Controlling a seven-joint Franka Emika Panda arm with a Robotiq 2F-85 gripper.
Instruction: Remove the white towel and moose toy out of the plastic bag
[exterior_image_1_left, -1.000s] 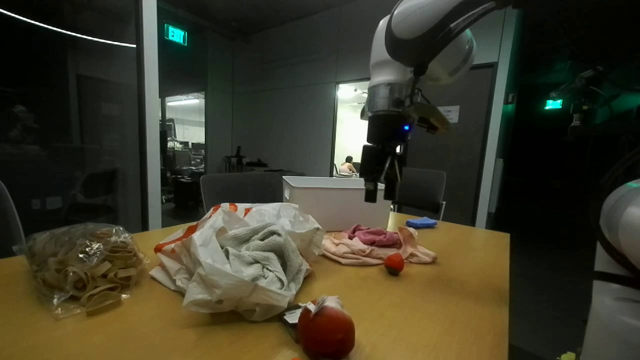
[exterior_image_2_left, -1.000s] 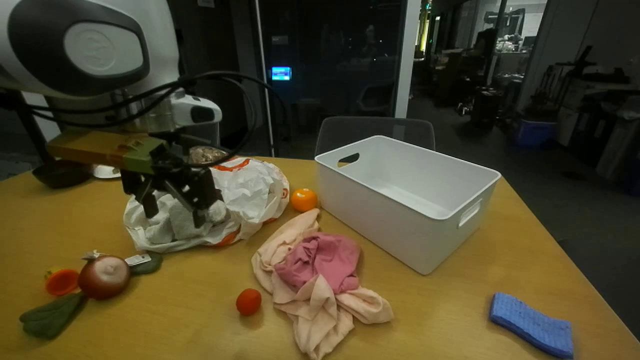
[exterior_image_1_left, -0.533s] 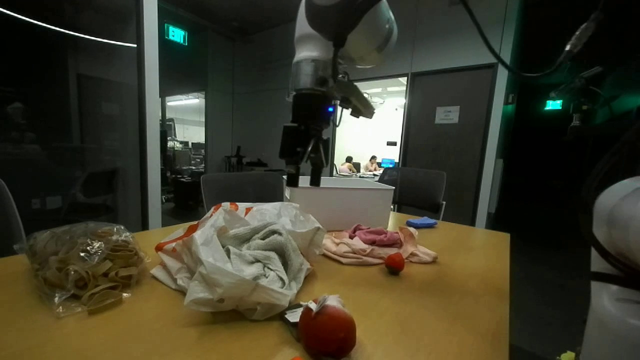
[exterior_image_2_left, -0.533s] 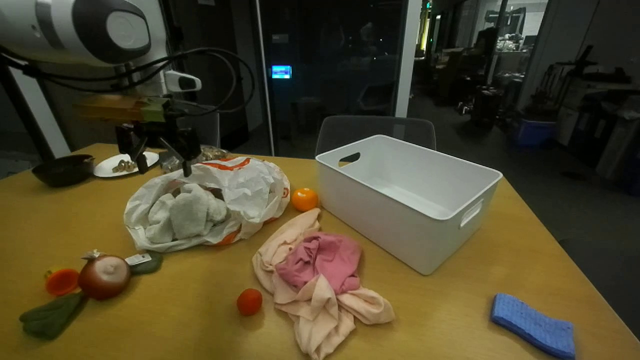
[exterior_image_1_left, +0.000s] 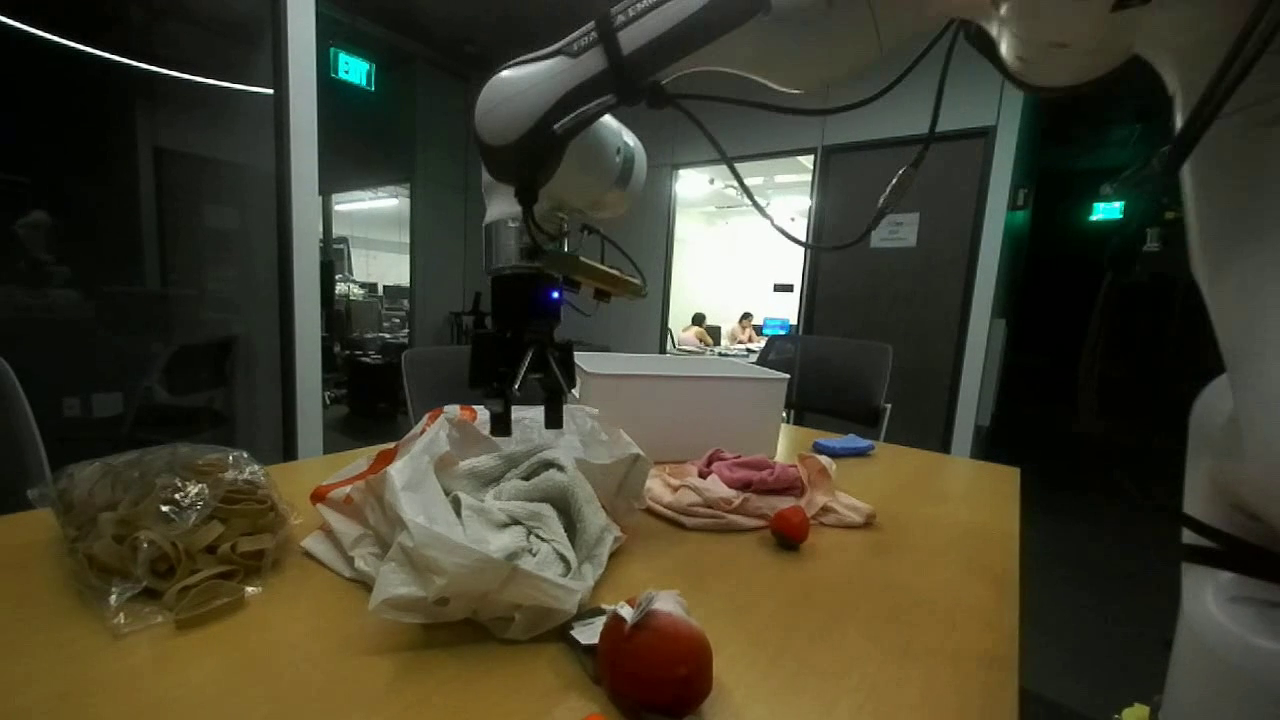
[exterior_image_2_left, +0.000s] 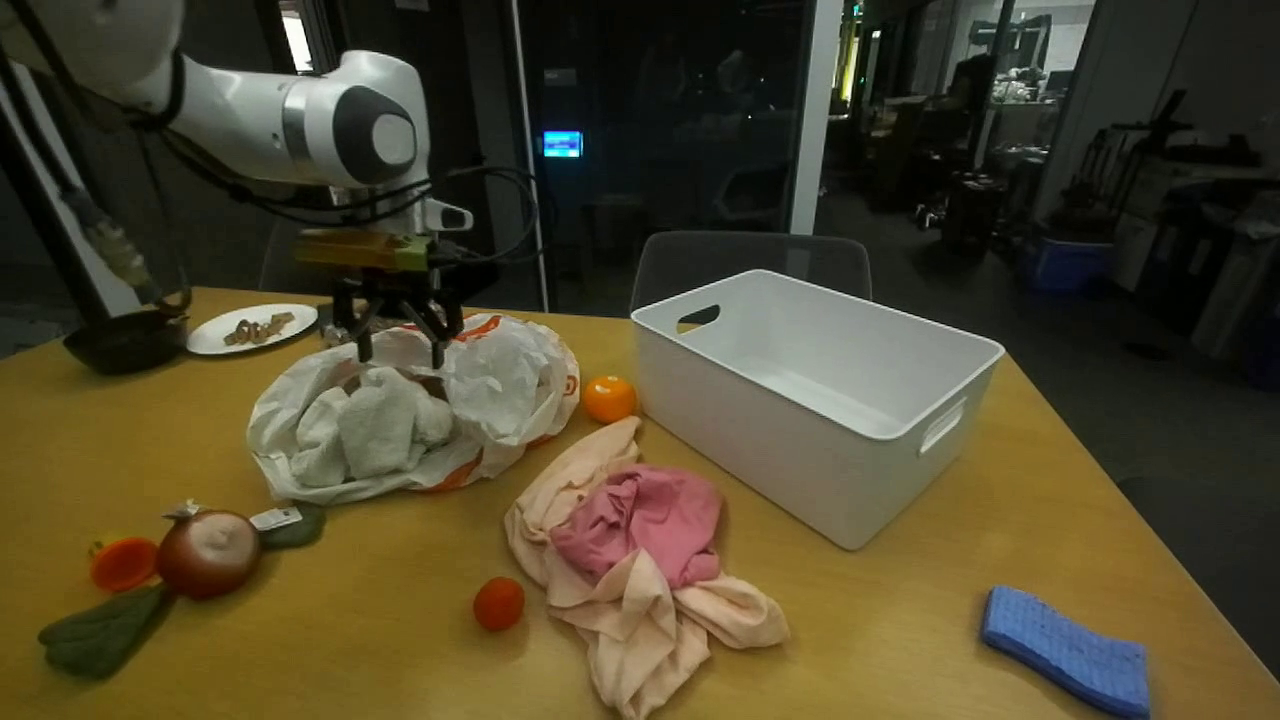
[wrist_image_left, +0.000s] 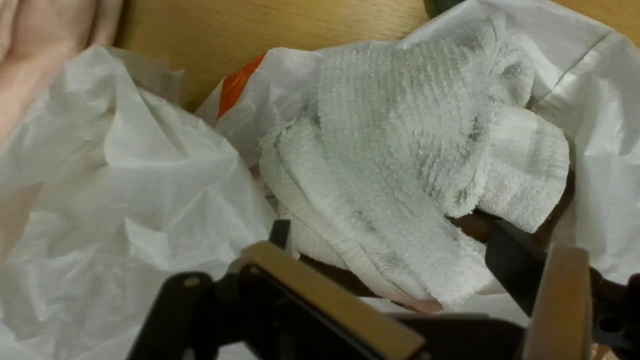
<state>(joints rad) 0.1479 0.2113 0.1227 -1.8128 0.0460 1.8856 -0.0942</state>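
Observation:
The white plastic bag (exterior_image_1_left: 440, 590) with orange print lies open on the table; it also shows in an exterior view (exterior_image_2_left: 510, 375) and in the wrist view (wrist_image_left: 165, 195). The crumpled white towel (exterior_image_1_left: 535, 510) sits in its mouth, also seen in an exterior view (exterior_image_2_left: 385, 425) and the wrist view (wrist_image_left: 395, 145). A brown patch (wrist_image_left: 472, 226) shows under the towel; I cannot tell whether it is the moose toy, which is otherwise hidden. My gripper (exterior_image_1_left: 527, 418) hangs pointing down over the bag, fingers apart with nothing between them; it also shows in an exterior view (exterior_image_2_left: 401, 352) and the wrist view (wrist_image_left: 390, 237).
A white bin (exterior_image_2_left: 760, 400) stands beside the bag. Peach and pink cloths (exterior_image_2_left: 640, 530), an orange fruit (exterior_image_2_left: 609, 399), a small red fruit (exterior_image_2_left: 498, 604), an onion (exterior_image_2_left: 208, 555) and a blue sponge (exterior_image_2_left: 1065, 650) lie around. A clear bag of brown loops (exterior_image_1_left: 170, 535) is near the bag.
My gripper has swung across the table to over the bag, and has come lower in the last half second. The bag and towel have not visibly moved.

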